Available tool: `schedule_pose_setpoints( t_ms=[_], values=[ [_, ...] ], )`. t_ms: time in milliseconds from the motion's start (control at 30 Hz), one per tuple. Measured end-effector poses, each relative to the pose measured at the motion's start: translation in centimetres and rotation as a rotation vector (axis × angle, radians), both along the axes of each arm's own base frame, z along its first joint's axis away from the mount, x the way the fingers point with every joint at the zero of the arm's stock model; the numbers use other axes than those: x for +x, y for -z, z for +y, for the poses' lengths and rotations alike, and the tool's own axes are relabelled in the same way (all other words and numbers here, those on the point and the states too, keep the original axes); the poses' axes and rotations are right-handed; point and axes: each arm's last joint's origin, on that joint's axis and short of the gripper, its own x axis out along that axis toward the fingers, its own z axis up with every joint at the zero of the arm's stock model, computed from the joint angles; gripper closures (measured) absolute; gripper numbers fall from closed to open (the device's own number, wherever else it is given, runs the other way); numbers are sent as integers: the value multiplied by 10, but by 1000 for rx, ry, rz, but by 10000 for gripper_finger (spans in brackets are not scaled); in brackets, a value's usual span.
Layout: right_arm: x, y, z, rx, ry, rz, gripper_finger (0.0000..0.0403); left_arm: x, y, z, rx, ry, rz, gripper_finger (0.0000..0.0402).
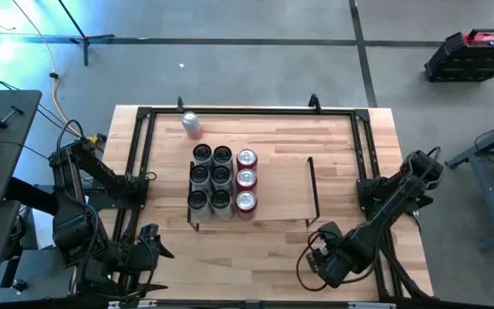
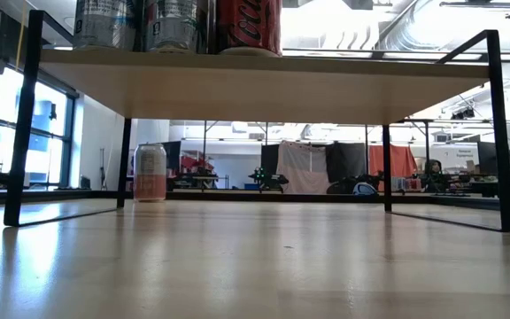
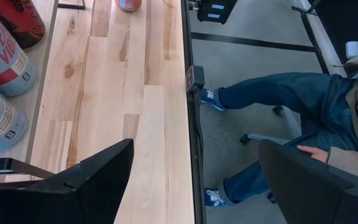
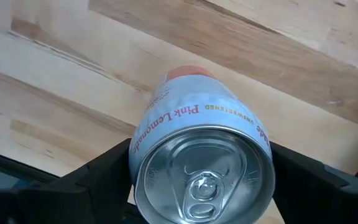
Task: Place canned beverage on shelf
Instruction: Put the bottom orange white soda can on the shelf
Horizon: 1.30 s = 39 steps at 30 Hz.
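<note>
The shelf [image 1: 281, 184], a low light-wood board on black wire frames, stands mid-table. Its left half holds several upright cans [image 1: 221, 178], grey ones and a row of red ones. In the low view the board [image 2: 264, 84] spans overhead. A lone pink-and-white can [image 1: 192, 123] stands on its base on the table by the far edge, also visible in the low view [image 2: 150, 173]. My right gripper [image 1: 326, 255] is near the table's near right corner, shut on a pale "Pink Lemonade" can [image 4: 201, 124]. My left gripper [image 3: 194, 165] waits open over the table's left edge. My right gripper pinches the can's side wall just below the top rim [image 4: 143, 155], one finger [image 4: 101, 180] on each opposite side. The fingers come from above, pointing down. The can stands upright in the hold, lid toward the wrist. I cannot tell whether its base is on the table.
The right half of the shelf board is bare. Black rails [image 1: 363, 146] edge the tabletop. A seated person's legs [image 3: 272, 93] and blue shoes are on the floor just past the table's near edge.
</note>
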Motion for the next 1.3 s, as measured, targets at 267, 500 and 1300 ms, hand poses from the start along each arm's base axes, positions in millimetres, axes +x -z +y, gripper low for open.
schedule_pose_setpoints(
  t_ms=[267, 500, 1300],
  values=[
    [2, 0, 0, 3, -41, -11, 88, 0, 0, 0, 0, 0, 0, 67],
    [5, 0, 2, 14, -53, -57, 86, 0, 0, 0, 0, 0, 0, 67],
    [5, 1, -4, -34, -24, -32, 86, 0, 0, 0, 0, 0, 0, 67]
  ],
)
